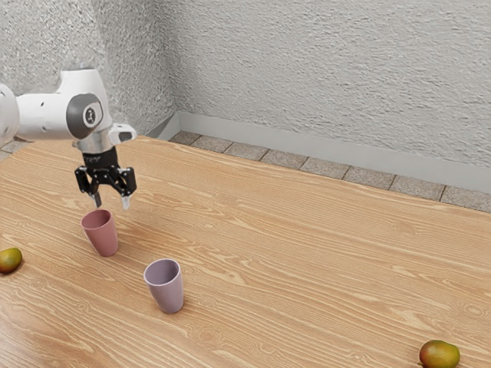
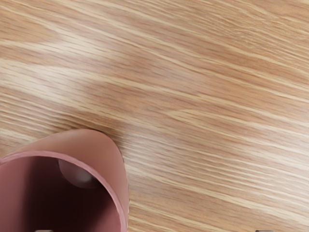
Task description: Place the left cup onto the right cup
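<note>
A dusty pink cup [image 1: 100, 231] stands upright on the wooden table, toward the exterior view's left. A pale purple cup [image 1: 165, 284] stands upright to its right and nearer the front edge. My gripper [image 1: 111, 203] hangs open just above the pink cup's rim, slightly behind it, touching nothing. In the wrist view the pink cup [image 2: 72, 183] sits right under my hand, its open mouth and inner bottom showing.
A mango [image 1: 8, 260] lies at the table's left edge, and another mango [image 1: 439, 354] lies near the front right corner. A grey textured wall and a tiled strip run behind the table [image 1: 307, 230].
</note>
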Robot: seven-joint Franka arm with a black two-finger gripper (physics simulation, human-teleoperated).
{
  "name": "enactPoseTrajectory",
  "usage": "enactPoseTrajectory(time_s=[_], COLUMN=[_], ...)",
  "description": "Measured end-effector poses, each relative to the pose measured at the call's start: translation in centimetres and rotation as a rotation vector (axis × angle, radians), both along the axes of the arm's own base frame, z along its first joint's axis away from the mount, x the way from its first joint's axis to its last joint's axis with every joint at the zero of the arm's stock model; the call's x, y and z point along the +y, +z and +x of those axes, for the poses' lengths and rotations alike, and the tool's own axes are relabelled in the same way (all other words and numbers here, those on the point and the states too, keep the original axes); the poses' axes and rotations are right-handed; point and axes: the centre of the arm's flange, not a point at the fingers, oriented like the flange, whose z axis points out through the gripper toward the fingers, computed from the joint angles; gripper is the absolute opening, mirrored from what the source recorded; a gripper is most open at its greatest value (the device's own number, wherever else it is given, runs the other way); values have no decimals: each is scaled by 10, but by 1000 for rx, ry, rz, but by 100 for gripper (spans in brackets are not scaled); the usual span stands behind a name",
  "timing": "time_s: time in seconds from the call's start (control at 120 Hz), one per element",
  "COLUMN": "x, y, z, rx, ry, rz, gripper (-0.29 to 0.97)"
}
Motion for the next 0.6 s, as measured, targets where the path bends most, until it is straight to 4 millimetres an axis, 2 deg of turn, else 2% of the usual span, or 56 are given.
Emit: enactPoseTrajectory(time_s=[0.133, 0.283, 0.6], x=[12, 14, 27], y=[-19, -32, -50], z=[1, 4, 1], rx=[-1, -8, -9], ry=[19, 13, 19], rz=[-13, -21, -32], gripper=[50, 49, 46])
